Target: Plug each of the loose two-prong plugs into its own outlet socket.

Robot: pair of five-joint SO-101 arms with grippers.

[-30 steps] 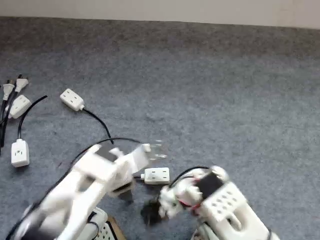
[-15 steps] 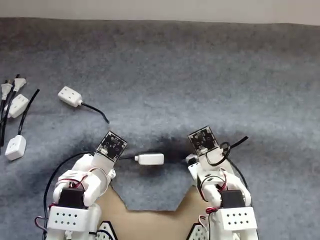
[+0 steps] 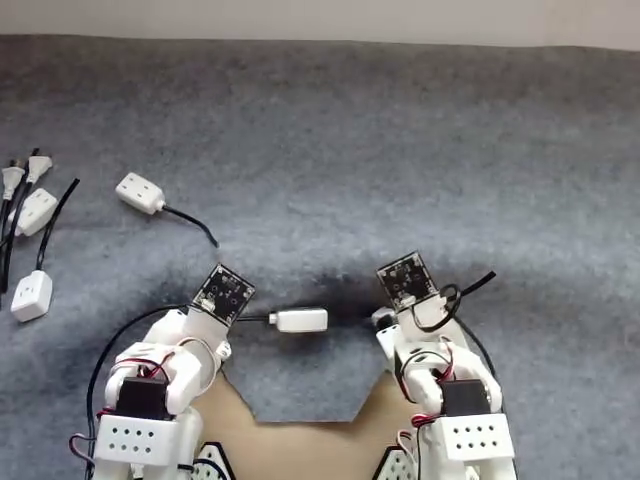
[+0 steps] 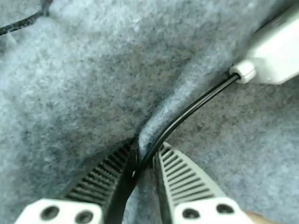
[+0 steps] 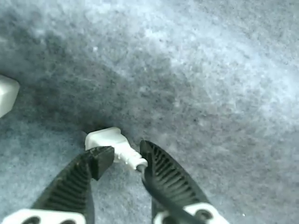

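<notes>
Nothing's plugged in yet: the right gripper (image 5: 126, 149) sits half open around the white plug (image 5: 105, 137), the left gripper (image 4: 147, 145) is pinched shut on the black cord (image 4: 196, 105) of the outlet socket (image 3: 300, 320) lying near that plug, and the spare sockets (image 3: 140, 194) and plugs (image 3: 15, 178) wait far off.

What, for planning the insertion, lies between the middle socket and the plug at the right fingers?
Bare grey carpet between socket and plug, in the right wrist view.
</notes>
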